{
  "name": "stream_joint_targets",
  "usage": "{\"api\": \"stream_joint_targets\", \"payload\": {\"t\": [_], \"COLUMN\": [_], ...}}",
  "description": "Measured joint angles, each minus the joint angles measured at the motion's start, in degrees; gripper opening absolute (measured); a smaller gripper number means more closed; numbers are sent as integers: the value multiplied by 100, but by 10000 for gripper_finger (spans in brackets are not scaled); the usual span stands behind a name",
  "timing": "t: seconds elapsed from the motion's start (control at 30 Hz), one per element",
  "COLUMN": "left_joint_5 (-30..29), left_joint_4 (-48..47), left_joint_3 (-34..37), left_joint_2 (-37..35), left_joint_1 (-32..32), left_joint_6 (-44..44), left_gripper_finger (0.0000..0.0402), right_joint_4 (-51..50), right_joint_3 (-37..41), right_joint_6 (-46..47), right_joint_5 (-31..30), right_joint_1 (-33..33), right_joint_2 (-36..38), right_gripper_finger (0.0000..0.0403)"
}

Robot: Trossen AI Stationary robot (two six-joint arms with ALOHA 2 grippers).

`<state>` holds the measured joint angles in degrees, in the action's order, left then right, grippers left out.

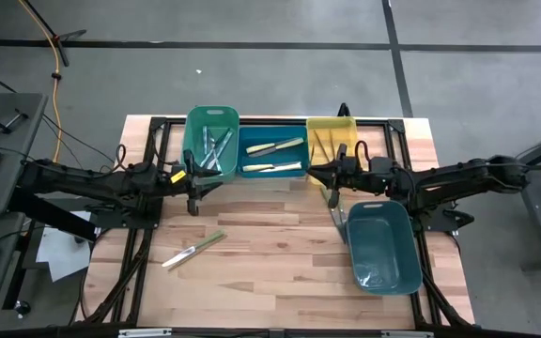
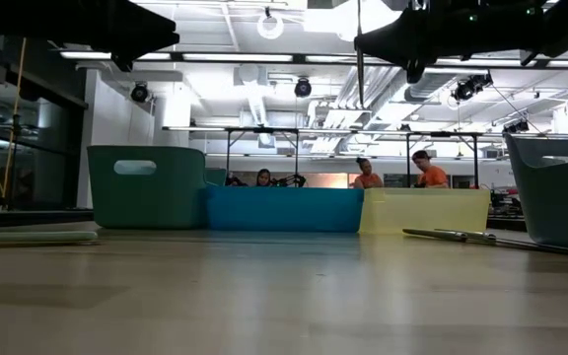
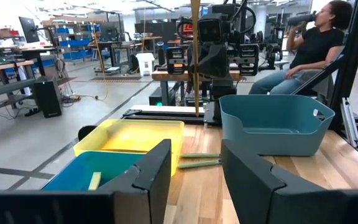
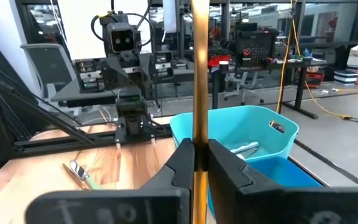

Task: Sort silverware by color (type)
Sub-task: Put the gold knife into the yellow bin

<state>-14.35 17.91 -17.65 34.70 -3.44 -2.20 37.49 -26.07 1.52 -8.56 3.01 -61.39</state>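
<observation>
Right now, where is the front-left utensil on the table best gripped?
Take the utensil by its green handle, from straight above, closing across its narrow width: it lies flat and diagonal on the table, nothing beside it. The open left gripper is nearest.

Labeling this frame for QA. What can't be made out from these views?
- Held utensil: right gripper grips its brownish handle; its working end is cut off by the right wrist view's edge.
- Green bin: high view too small to count utensils.
- Teal bin: low view's wall hides contents.
</observation>
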Motion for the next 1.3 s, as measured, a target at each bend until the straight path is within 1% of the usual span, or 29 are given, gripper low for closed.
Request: {"api": "stream_joint_targets", "payload": {"t": [0.1,0.13,0.17,0.27,0.37,0.43,0.5,0.53,0.57,0.67,0.73,0.8,0.97,1.03,1.17,1.3], "left_joint_5": [2,2,3,2,4,4,4,5,4,7,6,5,4,4,4,4], "left_joint_4": [0,0,0,17,46,50,46,27,0,-69,-110,-114,-114,-116,-114,-114], "left_joint_3": [1,1,0,0,0,0,0,0,0,0,0,0,0,0,0,-2], "left_joint_2": [0,0,0,0,0,0,0,0,0,0,0,0,0,0,0,0], "left_joint_1": [0,0,0,0,2,2,2,2,2,2,2,2,2,2,2,2], "left_joint_6": [0,1,7,37,42,44,47,63,112,264,282,282,282,304,305,306], "left_gripper_finger": [131,131,131,131,131,131,131,131,131,131,131,131,131,131,131,131], "right_joint_4": [-6,-32,-210,-1285,-2493,-3137,-3828,-4223,-4643,-5802,-6382,-6716,-6867,-6919,-6912,-6917], "right_joint_3": [-2,-10,-68,-524,-1117,-1542,-1947,-2145,-2325,-2789,-3000,-3085,-3049,-3040,-3040,-3040], "right_joint_6": [266,467,695,892,1022,1013,1104,1235,1391,1813,1949,1946,1950,1947,1947,1947], "right_joint_5": [-68,-248,-554,-1575,-2488,-2894,-2991,-2927,-2737,-2031,-1614,-1263,-528,-331,-116,26], "right_joint_1": [0,-4,-22,-110,-52,177,539,752,970,1647,2066,2389,2911,3033,3182,3261], "right_joint_2": [-2,-2,-2,-36,-253,-436,-577,-679,-784,-1153,-1460,-1798,-2591,-2903,-3344,-3585], "right_gripper_finger": [16,16,16,16,16,16,16,16,16,18,19,19,17,17,17,17]}}
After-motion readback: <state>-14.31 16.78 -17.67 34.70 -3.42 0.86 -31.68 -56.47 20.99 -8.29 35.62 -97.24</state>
